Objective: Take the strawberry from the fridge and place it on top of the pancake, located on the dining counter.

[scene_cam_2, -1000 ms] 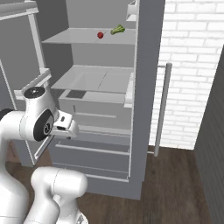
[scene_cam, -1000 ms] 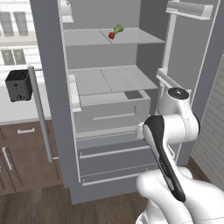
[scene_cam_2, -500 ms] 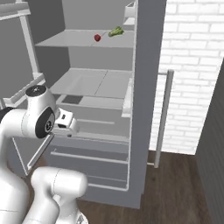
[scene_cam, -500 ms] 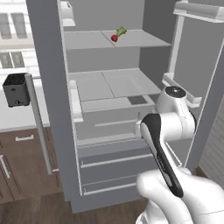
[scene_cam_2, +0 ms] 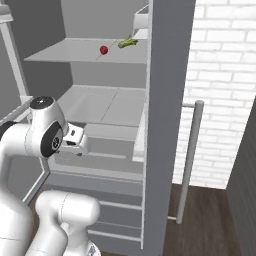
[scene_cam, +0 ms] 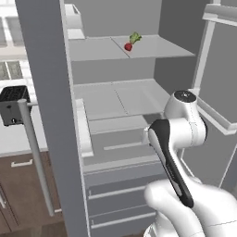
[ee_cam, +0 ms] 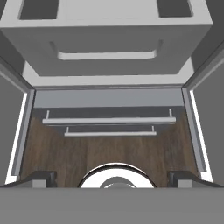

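The fridge (scene_cam: 115, 99) stands open in front of me, with pale grey shelves inside. A tiny red strawberry (scene_cam: 128, 46) (scene_cam_2: 103, 49) lies on the upper shelf, and a green leafy piece (scene_cam_2: 127, 43) lies just behind it. My gripper (ee_cam: 112, 178) hangs open and empty at drawer height, well below that shelf. It points down at the lower drawers' bar handles (ee_cam: 109, 120) and the wooden floor. In the right base view the hand (scene_cam_2: 75, 141) sits in front of the top drawer. The pancake and the dining counter are out of view.
The fridge's open left door with its long bar handle (scene_cam: 36, 157) stands close on the left. The right door (scene_cam_2: 167, 100) and its handle (scene_cam_2: 189, 160) stand on the other side. A black toaster (scene_cam: 13, 105) sits on the wall counter. A white brick wall (scene_cam_2: 225, 75) lies beyond.
The base has driven closer to the fridge, so the shelves and drawers fill more of both base views. The arm keeps the same pose and the gripper stays open.
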